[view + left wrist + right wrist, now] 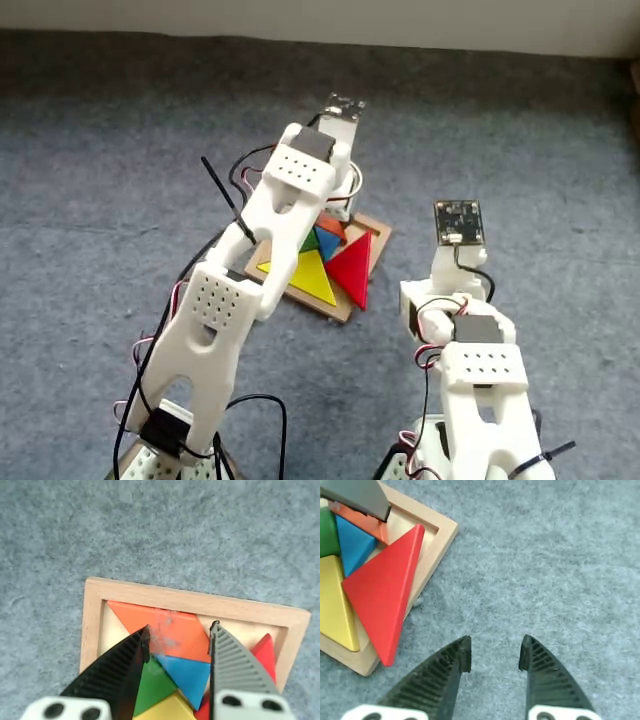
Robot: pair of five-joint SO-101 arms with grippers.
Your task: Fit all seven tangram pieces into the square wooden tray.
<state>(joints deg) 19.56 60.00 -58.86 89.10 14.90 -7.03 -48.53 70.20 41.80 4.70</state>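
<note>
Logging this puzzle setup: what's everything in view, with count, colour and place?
wooden tray: 1, pale wood, on the carpet
orange piece: 1, orange, in the tray
blue triangle: 1, blue, in tray beside orange piece
green piece: 1, green, in tray beside blue triangle
yellow triangle: 1, yellow, in the tray
red triangle: 1, red, lying over the tray's rim
carpet: 1, grey-blue, under everything
left gripper: 1, black and grey, closed on the orange piece in the tray
right gripper: 1, black, open over the carpet beside the tray
</note>
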